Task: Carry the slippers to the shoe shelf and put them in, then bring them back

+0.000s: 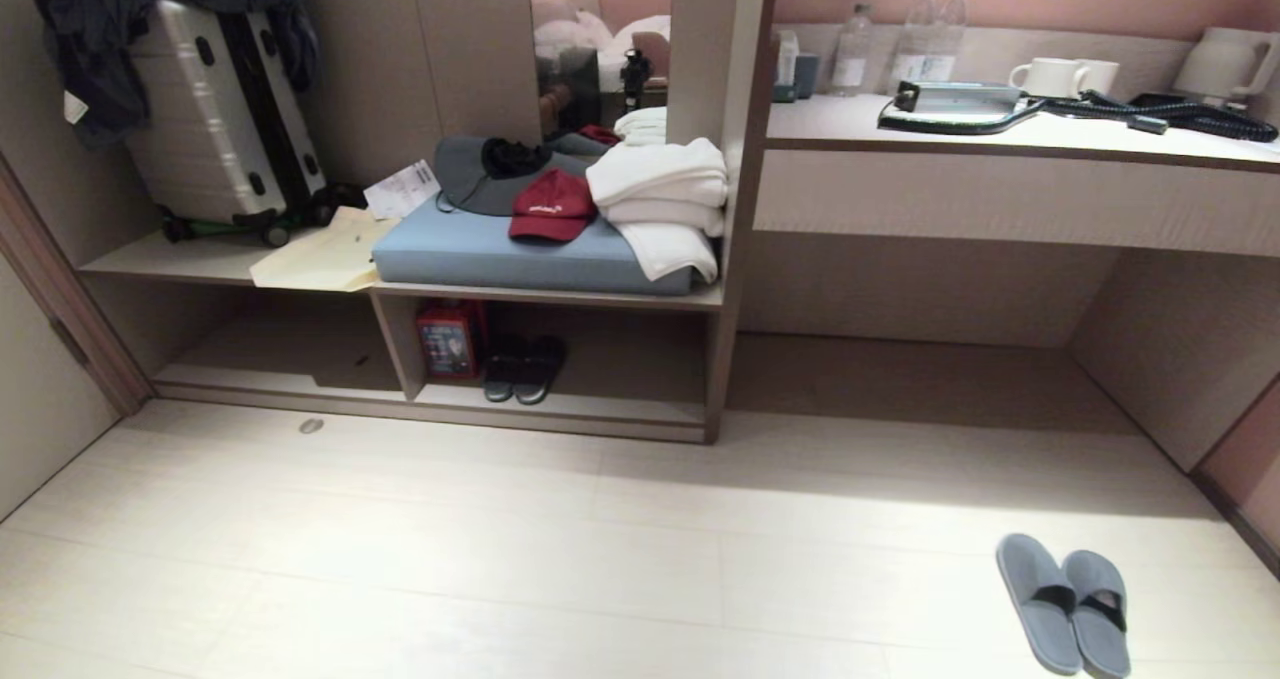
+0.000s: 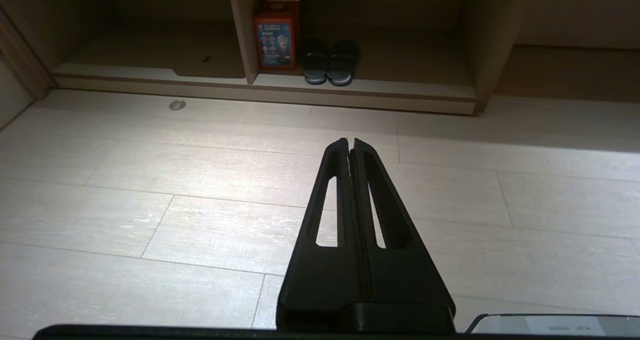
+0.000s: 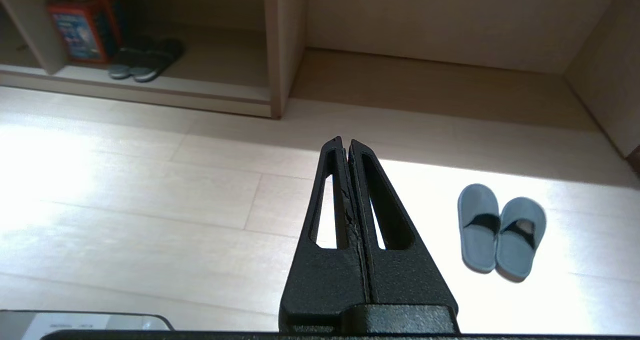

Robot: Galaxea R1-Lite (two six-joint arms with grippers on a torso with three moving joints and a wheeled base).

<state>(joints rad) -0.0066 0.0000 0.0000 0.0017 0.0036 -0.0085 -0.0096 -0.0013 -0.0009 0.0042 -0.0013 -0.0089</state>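
With its two black fingers pressed flat together and nothing between them, the left end effector (image 2: 350, 140) hangs over bare pale floor (image 2: 150, 205), pointing toward the shoe shelf (image 2: 390, 87). The right end effector (image 3: 345, 140) is likewise fully closed and empty, poised above the floor in a bright patch of light. Neither arm shows in the head view.

Near the right end effector, off to the robot's right, the slippers (image 3: 500, 234) lie side by side on the floor, touching each other, toes pointing away from the robot; in the head view they sit at the near right (image 1: 1066, 604), well apart from the shoe shelf (image 1: 560, 407). That low cubby has a vertical divider; just right of it stand a red box (image 1: 450, 337) and a pair of black slides (image 1: 524, 367). On the ledge above lie a blue cushion (image 1: 480, 251), a red cap (image 1: 551, 205) and folded white towels (image 1: 662, 199). Farther left stands a silver suitcase (image 1: 215, 109). To the right, the desk (image 1: 1010, 191) carries bottles (image 1: 905, 44), white cups (image 1: 1062, 77) and a kettle (image 1: 1225, 64).
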